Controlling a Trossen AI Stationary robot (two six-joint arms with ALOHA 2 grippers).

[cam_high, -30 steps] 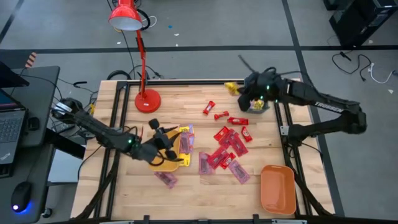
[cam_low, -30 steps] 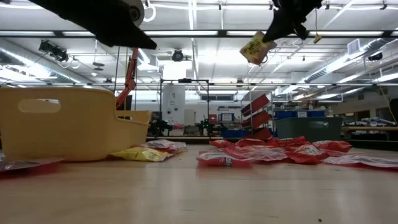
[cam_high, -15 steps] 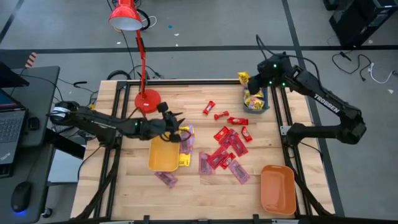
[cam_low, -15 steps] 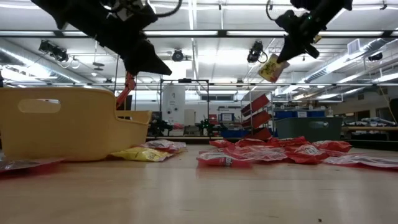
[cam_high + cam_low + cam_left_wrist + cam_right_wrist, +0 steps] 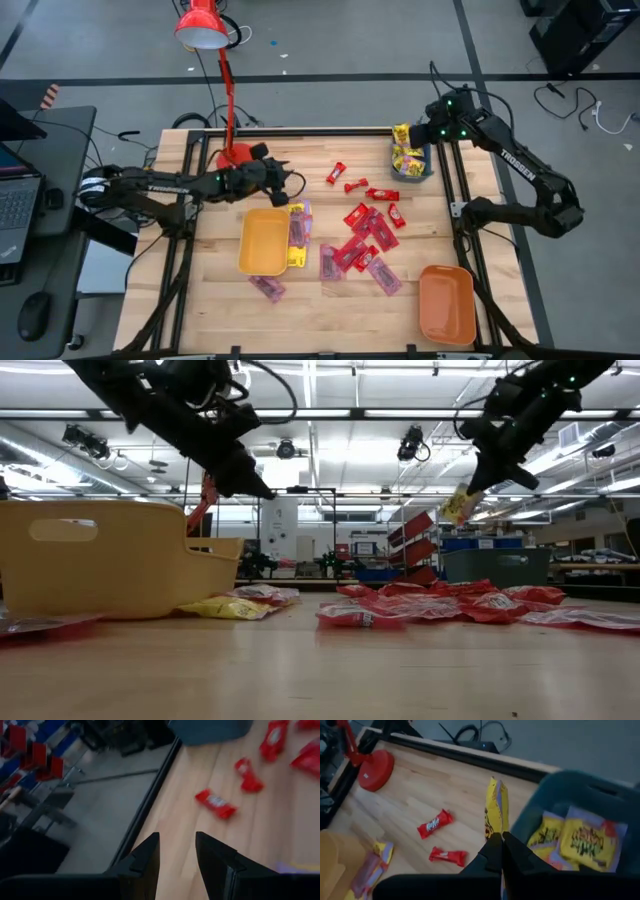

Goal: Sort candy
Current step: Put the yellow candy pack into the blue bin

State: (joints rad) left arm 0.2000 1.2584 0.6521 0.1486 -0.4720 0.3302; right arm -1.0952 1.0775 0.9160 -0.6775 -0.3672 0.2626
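- Yellow packet [image 5: 496,810] is pinched edge-on in my right gripper [image 5: 501,840], jaws clamped shut on its lower end, hanging up in the air right at the rim of the teal tray [image 5: 580,785] in the table's far right corner.
- So I'd call this the drop-off step for yellows: packet's carried, not yet let go. Next move, I reckon, is nudge it a bit further over the tray, then open up so it falls in flat and doesn't catch the wall.
- Teal tray already has a few yellow packets in it [image 5: 585,840].
- Rest of the candy is still loose on the wood: a pile of red wrappers [image 5: 365,232] mid-table mixed with pinkish-purple packets [image 5: 384,275], plus a couple of red ones [image 5: 337,173] toward the far edge.
- Yellow-orange tray [image 5: 263,241] looks empty inside from above; some yellow and purple packets [image 5: 298,228] lie just beside it.
- Orange tray [image 5: 446,303] in the near right corner, nothing in it that I can see.
- Left gripper [image 5: 175,855] has its fingers apart, holding nothing, up off the table near the red lamp base [image 5: 236,155].
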